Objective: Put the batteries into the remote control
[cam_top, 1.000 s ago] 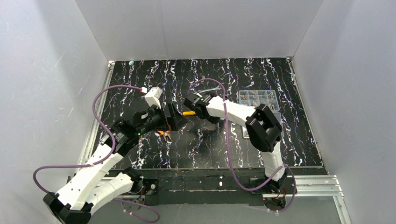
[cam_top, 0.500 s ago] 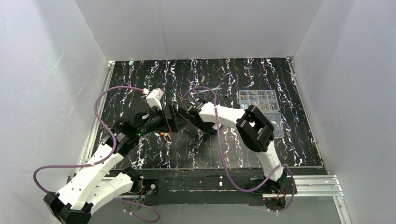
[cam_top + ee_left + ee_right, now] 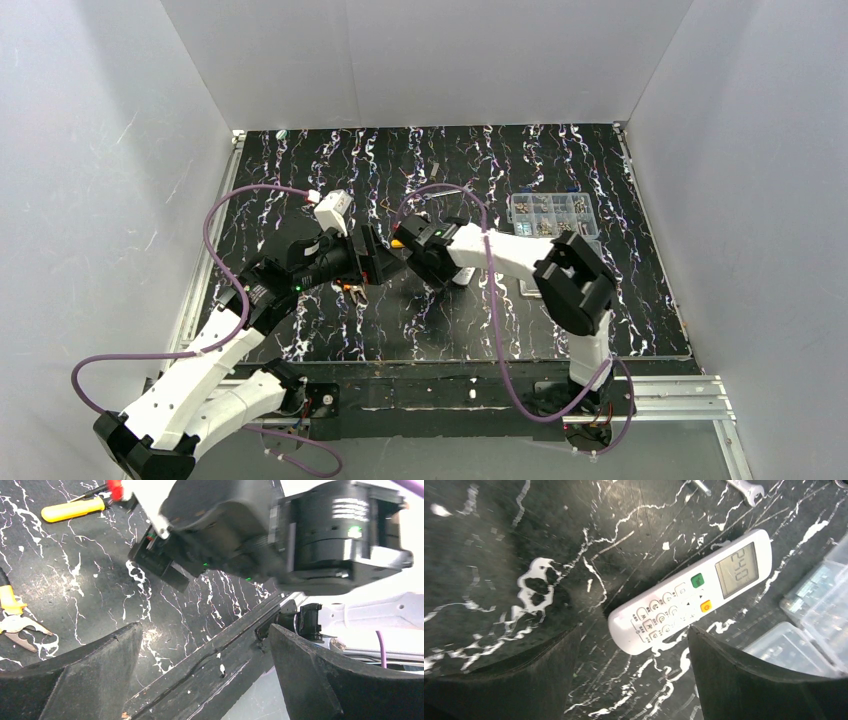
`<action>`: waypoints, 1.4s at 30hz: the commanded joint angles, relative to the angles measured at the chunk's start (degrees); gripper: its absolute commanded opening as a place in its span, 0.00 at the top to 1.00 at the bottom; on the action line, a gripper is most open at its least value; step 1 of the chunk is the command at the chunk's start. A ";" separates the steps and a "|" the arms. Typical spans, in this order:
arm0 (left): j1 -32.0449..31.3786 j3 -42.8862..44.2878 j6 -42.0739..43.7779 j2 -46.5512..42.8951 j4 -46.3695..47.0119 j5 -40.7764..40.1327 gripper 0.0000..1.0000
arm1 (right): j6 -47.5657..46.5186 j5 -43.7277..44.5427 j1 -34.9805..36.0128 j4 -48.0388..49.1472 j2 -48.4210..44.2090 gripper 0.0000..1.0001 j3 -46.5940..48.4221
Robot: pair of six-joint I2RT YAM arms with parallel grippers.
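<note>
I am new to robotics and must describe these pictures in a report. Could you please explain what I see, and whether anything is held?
These are two robot arms, each ending in a two-finger gripper. One picture looks down from a fixed camera above; the other two come from cameras on the wrists, so the dark shapes at their lower edges belong to the gripper itself. The left gripper is open and holds nothing; its camera sees the right arm's wrist, a yellow-handled screwdriver and pliers. The right gripper is open too, above a white remote control lying face up on the black marbled table. Beside it are clear plastic boxes. No batteries are visible.
</note>
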 commanded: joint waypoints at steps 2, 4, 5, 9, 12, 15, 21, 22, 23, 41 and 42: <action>0.29 -0.93 1.06 -1.36 1.10 0.88 0.02 | 5.85 -12.68 -3.45 14.11 -11.29 0.13 -7.04; 0.29 -1.01 1.04 -1.54 1.33 0.86 0.02 | 8.52 -14.66 -4.94 17.42 -15.18 0.13 -9.80; 0.29 -0.90 1.17 -1.48 1.29 0.86 0.02 | 10.84 -15.46 -5.94 18.85 -16.79 0.13 -11.15; 0.29 -0.22 1.58 -0.69 0.53 1.16 0.02 | 19.60 -20.13 -12.09 23.70 -22.84 0.12 -17.43; 0.29 -0.05 1.66 -0.19 0.21 1.44 0.02 | 25.62 -25.49 -17.76 27.10 -27.92 0.12 -23.74; 0.29 0.07 1.58 0.12 -0.43 1.22 0.02 | 27.56 -25.56 -21.71 28.49 -32.93 0.13 -29.29; 0.29 0.35 1.54 1.18 -0.74 1.38 0.02 | 29.51 -18.71 -26.24 23.41 -38.97 0.14 -33.24; 0.29 0.39 1.49 1.41 -0.65 1.59 0.02 | 29.93 -17.49 -27.09 22.43 -39.50 0.15 -33.53; 0.29 0.59 1.40 1.69 -0.65 1.77 0.02 | 30.07 -16.00 -27.90 21.81 -39.99 0.15 -33.68; 0.29 1.41 1.25 0.38 -3.28 3.62 0.02 | 27.51 -10.38 -44.91 17.30 -32.19 0.25 -25.87; 0.29 1.31 1.18 0.30 -3.18 3.60 0.02 | 27.56 -10.10 -45.82 17.34 -31.82 0.25 -25.96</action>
